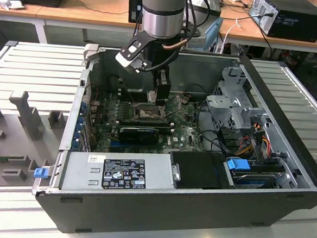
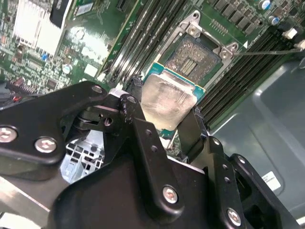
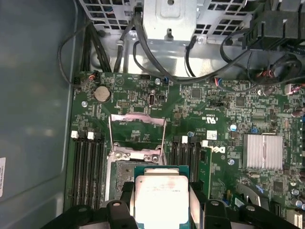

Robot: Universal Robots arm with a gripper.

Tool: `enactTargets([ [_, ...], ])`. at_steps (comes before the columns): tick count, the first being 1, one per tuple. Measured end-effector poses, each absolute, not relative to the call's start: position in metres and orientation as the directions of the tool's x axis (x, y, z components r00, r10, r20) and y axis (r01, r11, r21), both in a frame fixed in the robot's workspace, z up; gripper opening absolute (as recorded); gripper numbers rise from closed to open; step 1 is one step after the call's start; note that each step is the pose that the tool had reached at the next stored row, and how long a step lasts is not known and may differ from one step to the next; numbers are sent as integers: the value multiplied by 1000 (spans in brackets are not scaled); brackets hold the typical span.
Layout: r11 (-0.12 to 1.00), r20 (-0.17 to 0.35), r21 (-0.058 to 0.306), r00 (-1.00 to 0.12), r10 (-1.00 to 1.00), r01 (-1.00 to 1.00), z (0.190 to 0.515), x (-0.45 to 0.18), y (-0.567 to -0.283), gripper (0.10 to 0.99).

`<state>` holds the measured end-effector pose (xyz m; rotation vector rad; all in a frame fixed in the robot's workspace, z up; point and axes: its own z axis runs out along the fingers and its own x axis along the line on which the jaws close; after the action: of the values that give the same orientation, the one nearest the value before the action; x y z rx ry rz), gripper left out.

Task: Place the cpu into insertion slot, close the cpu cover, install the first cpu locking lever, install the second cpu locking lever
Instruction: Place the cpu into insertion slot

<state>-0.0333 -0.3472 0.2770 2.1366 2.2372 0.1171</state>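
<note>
The tool [image 2: 162,105] pinched the cpu [image 3: 160,193] by two opposite edges, holding it just above the insertion slot [image 3: 121,174] in the green motherboard [image 3: 209,109] inside the open computer case [image 1: 196,209]. The cpu cover [image 3: 138,116] stood swung up off the slot, between rows of long black memory slots [image 3: 88,162].

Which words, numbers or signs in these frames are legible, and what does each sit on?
None reads reliably.
Power supply label: black and white print, too small to read.
cpu face, held in the gripper: faint marking, unreadable.
Motherboard: white silkscreen, too small.
Case sticker: too small.
</note>
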Motion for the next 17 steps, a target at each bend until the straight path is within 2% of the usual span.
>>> enactTargets([
  [4, 47, 19, 86, -49, 999, 995, 267, -37, -345, 541],
  [8, -20, 19, 86, 19, 1000, 996, 258, -37, -345, 541],
  [17, -20, 19, 86, 19, 1000, 996, 252, -37, -345, 541],
])
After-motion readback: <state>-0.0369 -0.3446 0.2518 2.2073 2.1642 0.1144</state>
